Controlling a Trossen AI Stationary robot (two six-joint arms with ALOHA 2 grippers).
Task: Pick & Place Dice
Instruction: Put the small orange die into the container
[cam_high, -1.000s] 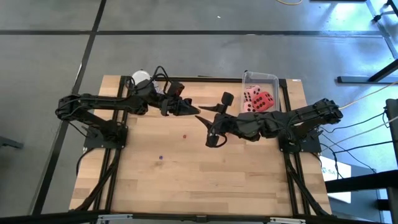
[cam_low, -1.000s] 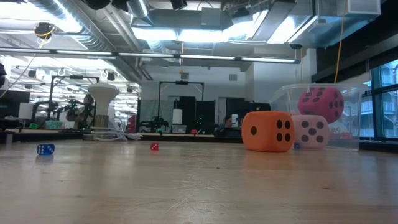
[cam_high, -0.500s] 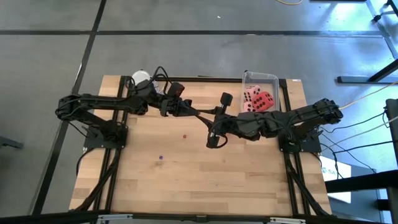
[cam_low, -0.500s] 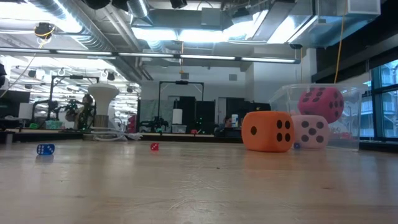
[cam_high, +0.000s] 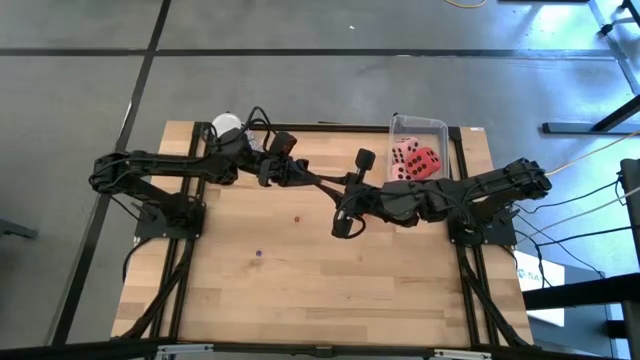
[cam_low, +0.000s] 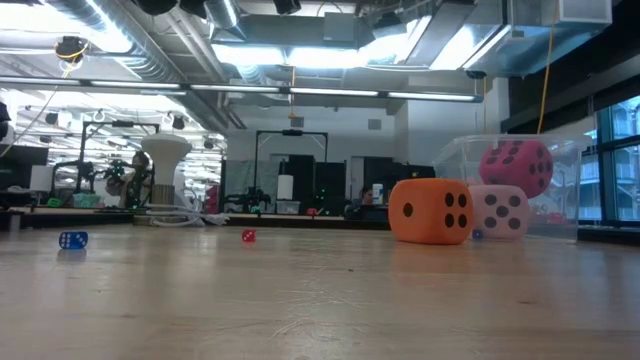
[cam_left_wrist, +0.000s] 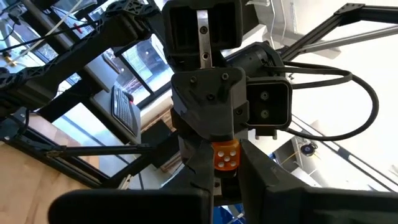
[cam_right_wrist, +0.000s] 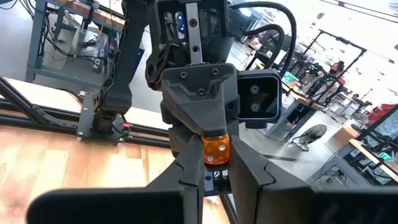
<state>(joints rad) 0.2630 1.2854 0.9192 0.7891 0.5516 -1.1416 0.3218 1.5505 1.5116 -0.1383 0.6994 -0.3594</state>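
Right wrist view — orange die (cam_right_wrist: 216, 150) between left gripper (cam_high: 331, 188) and right gripper (cam_high: 340, 196)

small die (cam_right_wrist: 216, 150): orange, pale pips
big die (cam_low: 430, 211): orange, dark pips
bin die (cam_low: 515, 167): red, dark pips
pink die (cam_low: 499, 212): pale, dark pips
surface (cam_high: 300, 280): light wood planks

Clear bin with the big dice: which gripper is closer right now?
Right. The right gripper is mid-table, left of the clear bin; the left gripper meets it tip to tip from the far side, slightly farther from the bin.
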